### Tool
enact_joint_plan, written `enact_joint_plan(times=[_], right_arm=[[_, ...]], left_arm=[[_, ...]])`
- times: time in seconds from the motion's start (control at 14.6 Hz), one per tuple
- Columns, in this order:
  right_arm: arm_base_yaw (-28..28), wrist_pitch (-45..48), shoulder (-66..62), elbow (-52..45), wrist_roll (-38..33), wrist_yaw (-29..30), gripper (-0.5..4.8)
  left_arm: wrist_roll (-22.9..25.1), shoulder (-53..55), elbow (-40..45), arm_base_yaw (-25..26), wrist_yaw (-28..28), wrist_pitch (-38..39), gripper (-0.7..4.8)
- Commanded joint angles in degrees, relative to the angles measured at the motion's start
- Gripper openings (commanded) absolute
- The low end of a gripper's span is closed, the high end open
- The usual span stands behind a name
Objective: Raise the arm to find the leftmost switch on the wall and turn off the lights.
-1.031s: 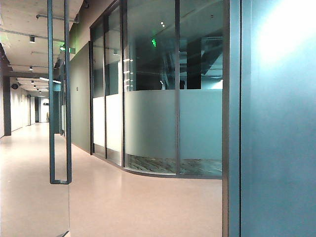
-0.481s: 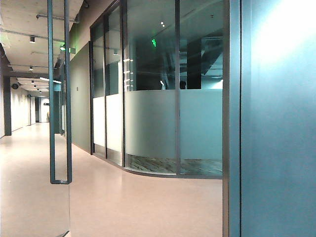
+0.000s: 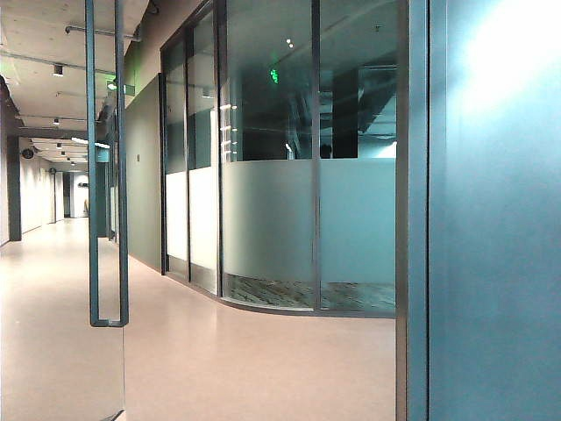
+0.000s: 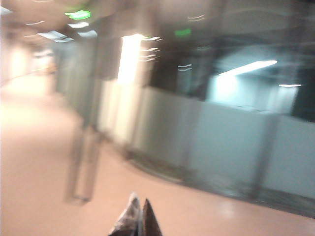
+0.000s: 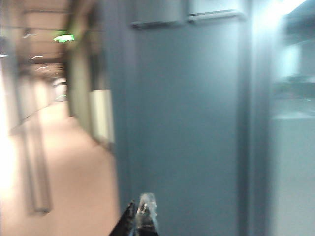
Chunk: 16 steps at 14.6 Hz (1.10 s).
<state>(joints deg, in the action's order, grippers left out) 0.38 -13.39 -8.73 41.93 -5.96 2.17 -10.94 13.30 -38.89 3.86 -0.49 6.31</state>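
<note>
My left gripper (image 4: 139, 202) is shut and empty, its two tips pressed together, pointing down a corridor toward the frosted glass wall (image 4: 231, 142). My right gripper (image 5: 140, 199) is also shut on nothing, and it faces a grey-blue wall panel (image 5: 187, 123) close ahead. On that panel, cut by the frame's edge, are two pale rectangular plates (image 5: 157, 21) (image 5: 216, 14). They are too blurred to tell whether they are switches. Ceiling lights (image 3: 79, 140) are lit along the corridor. Neither arm shows in the exterior view.
A glass door with a tall looped metal handle (image 3: 105, 175) stands on the left of the exterior view. A curved glass partition (image 3: 272, 219) lies ahead and a grey-blue wall (image 3: 500, 246) on the right. Beige floor (image 3: 228, 360) runs between them. Both wrist views are motion-blurred.
The exterior view has shifted very slightly sideways. Nothing else in it has moved, and no arm has entered it.
</note>
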Motion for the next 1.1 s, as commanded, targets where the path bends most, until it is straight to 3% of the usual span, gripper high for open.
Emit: enact_joint_plan(times=[0.07, 0.48, 1.1], right_arm=[[0.0, 0.3, 5.1, -5.5, -0.1, -6.0, -0.01], [0.0, -1.4, 5.4, -12.4, -0.1, -6.3, -0.01], [0.1, -1.4, 5.4, -12.5, 0.0, -6.3, -0.01]], left_arm=[[-0.4, -3.5, 5.8, 0.1, -2.3, -0.1, -0.05], [-0.7, -4.2, 12.7, 0.1, -2.0, 0.9, -0.05], [-0.6, -4.2, 12.9, 0.1, -1.7, 3.6, -0.05]])
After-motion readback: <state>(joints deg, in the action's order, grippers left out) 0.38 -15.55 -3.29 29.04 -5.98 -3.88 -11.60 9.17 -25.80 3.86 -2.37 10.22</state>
